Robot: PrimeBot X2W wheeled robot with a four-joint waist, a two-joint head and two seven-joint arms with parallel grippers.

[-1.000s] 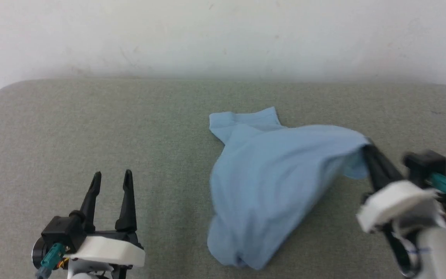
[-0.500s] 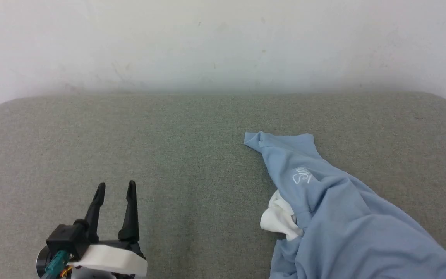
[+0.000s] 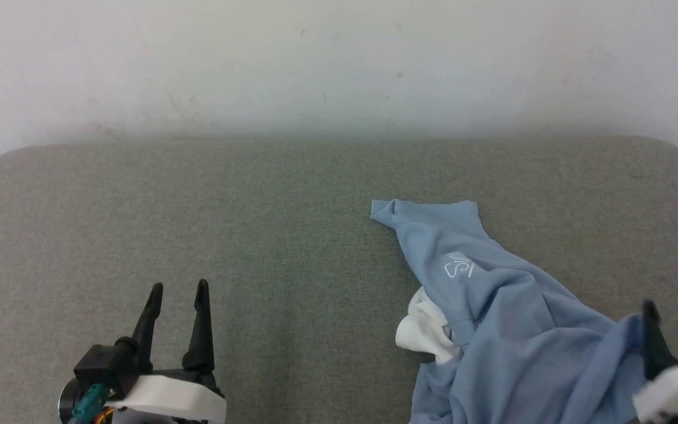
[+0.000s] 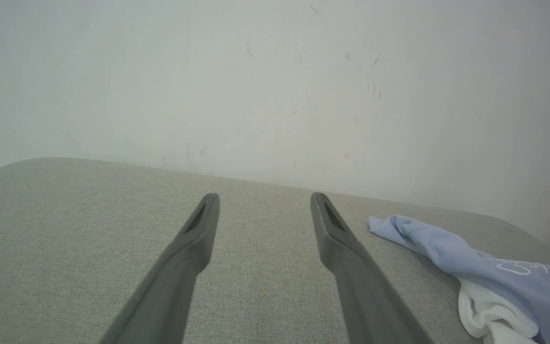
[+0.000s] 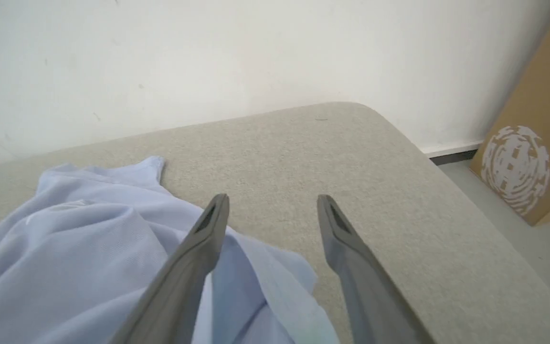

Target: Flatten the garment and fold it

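Spread wide, the right gripper holds nothing between its two long dark fingers. The left gripper is just as wide and empty, also with two tapered dark fingers on a white plastic base.

Beyond both grippers rises one plain white wall, faintly scuffed. Under them lies one padded surface in grey-green woven cloth, with rounded far corners.

One garment, a light blue polo shirt in fine knit, sits crumpled just to the inner side of the right gripper. A fold of it lies against that gripper's inner finger, and one short sleeve reaches out ahead of the fingertips. From the left gripper it is well apart, off to the outer right. In the right wrist view the garment spreads in soft ridges below and beside one finger, and one brown cardboard panel, printed with a round white mottled pattern, stands on the floor past the surface's edge.

One bunched white collar shows at the shirt's edge facing the left gripper. Ahead of it is one small white script logo, too small to read.
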